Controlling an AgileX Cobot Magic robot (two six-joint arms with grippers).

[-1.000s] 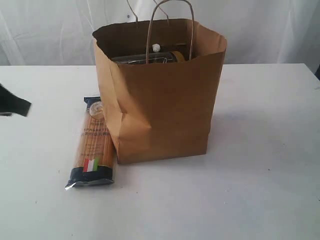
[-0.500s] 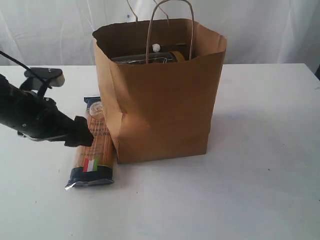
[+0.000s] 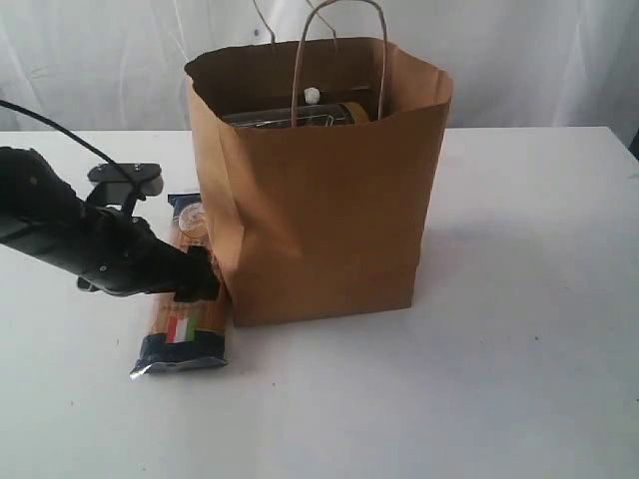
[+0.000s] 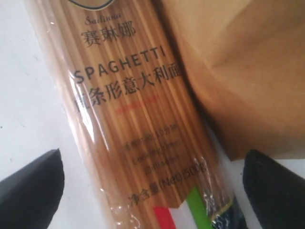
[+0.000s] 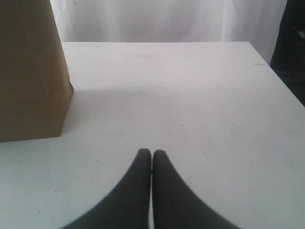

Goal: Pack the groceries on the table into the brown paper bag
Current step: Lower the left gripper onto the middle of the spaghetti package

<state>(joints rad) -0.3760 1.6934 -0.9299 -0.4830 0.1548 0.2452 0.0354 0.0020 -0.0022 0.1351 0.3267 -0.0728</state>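
Note:
The spaghetti packet with the Italian flag lies flat on the table, right against the left side of the brown paper bag. My left gripper hangs low over the packet's middle. In the left wrist view the left gripper is open, one black finger on each side of the spaghetti packet, and neither touches it. The bag holds other groceries: a white cap and a yellow lid show over its rim. My right gripper is shut and empty above bare table.
The bag's twisted handles stand upright above its open mouth. In the right wrist view the bag's corner is off to one side, with the table's far edge and a white curtain beyond. A cable trails from the left arm.
The left arm has swept in from the left edge toward the bag and now sits over the middle of the spaghetti packet. The bag and packet have not moved.

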